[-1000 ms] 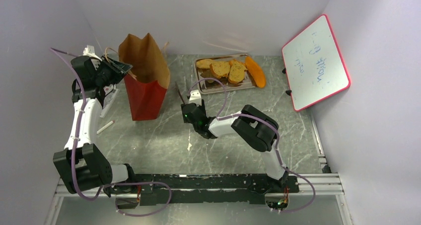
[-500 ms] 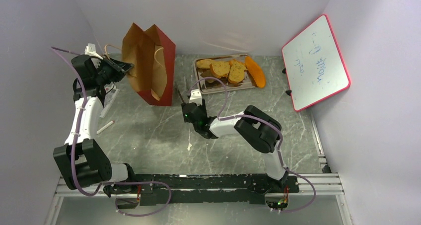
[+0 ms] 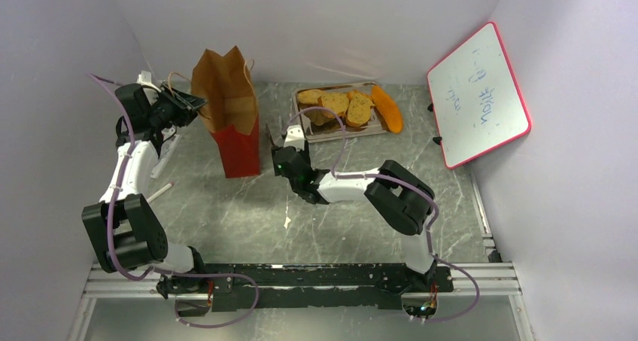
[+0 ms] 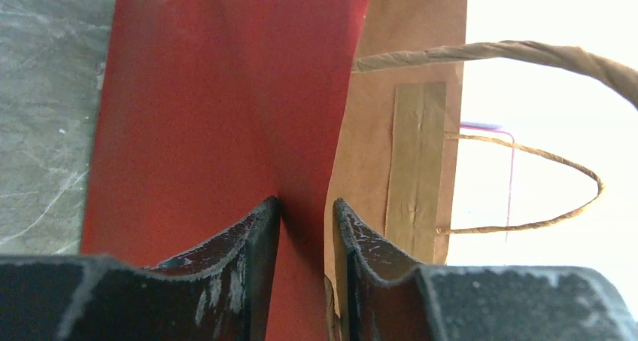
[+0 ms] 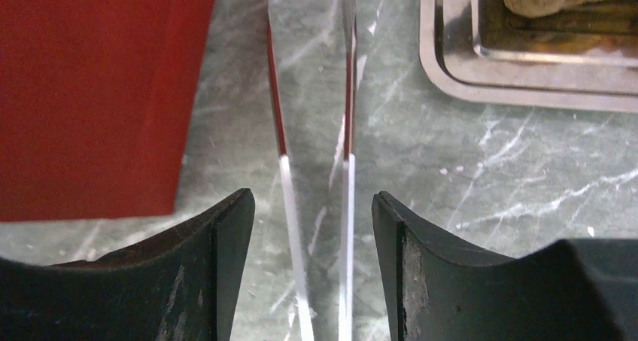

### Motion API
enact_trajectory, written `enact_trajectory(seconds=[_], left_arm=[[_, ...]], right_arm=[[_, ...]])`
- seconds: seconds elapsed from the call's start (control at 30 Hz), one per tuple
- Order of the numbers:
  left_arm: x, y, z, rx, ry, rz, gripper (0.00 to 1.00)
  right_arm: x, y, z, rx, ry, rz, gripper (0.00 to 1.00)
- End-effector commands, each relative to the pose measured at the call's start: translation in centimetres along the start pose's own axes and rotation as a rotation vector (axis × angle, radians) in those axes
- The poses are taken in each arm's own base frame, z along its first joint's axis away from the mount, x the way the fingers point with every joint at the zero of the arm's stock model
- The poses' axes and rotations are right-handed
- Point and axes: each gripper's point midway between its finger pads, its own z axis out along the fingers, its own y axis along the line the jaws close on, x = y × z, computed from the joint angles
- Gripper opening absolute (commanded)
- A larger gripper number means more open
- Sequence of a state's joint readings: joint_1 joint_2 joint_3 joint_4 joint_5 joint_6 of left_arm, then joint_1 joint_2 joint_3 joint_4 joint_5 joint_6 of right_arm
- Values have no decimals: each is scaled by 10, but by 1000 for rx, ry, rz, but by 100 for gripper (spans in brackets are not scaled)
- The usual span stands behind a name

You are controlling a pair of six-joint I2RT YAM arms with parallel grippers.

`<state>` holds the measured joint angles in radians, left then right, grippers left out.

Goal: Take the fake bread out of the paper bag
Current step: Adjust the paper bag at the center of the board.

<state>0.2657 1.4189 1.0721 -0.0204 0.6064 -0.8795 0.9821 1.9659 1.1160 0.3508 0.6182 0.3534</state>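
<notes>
The paper bag [image 3: 228,104] stands upright at the back left, red outside, brown inside. My left gripper [image 3: 197,104] is partly open around its upper side wall; in the left wrist view the jaws [image 4: 307,209] straddle the red and brown paper [image 4: 226,92], with cord handles [image 4: 527,153] beyond. The fake bread lies outside the bag: several toast slices [image 3: 335,104] on the silver tray [image 3: 342,132] and an orange crescent [image 3: 387,108] beside it. My right gripper [image 3: 284,141] is open, low over the table, just right of the bag [image 5: 90,92]. The bag's inside is partly in view.
Two thin red-and-white strips [image 5: 347,92] run forward between the right jaws [image 5: 312,205] without touching them. The tray's corner [image 5: 459,85] is ahead to the right. A pink-framed whiteboard [image 3: 478,92] leans at the right wall. A white stick [image 3: 159,193] lies on the table at the left.
The bag was lifted and tilted half a second ago; now it stands upright again, a little further right. My right gripper has moved up.
</notes>
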Motion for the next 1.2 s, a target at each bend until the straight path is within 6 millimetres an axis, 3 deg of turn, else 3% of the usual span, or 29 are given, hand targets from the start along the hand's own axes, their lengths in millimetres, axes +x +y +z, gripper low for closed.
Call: enact_trajectory(seconds=[0.0,0.33,0.47,0.77,0.8,0.83,0.93,1.17], left_arm=[[-4,-8,1,48,2,21,40],[-8,-15,-2,54,-9,39,58],[-13,-22,-6,59,-27,59,66],[-21,-40,-14,86,-55,79,70],[-23,-43,-15,91,-59,85,71],[-24,-46,-16,95,-62,92,79],[-25,-50,-20,96,-66,109,82],[-13,-35,-17,78,-41,88,82]], right_arm=[[-22,12,7,-2,-35,5,63],[-42,28,27,1,-58,-9,63],[-48,31,30,-2,-68,-13,63],[-53,32,31,-8,-77,-15,63],[-54,33,31,-10,-78,-15,64],[-54,33,32,-10,-78,-16,64],[-56,35,32,-12,-82,-17,63],[-62,40,36,-23,-93,-14,63]])
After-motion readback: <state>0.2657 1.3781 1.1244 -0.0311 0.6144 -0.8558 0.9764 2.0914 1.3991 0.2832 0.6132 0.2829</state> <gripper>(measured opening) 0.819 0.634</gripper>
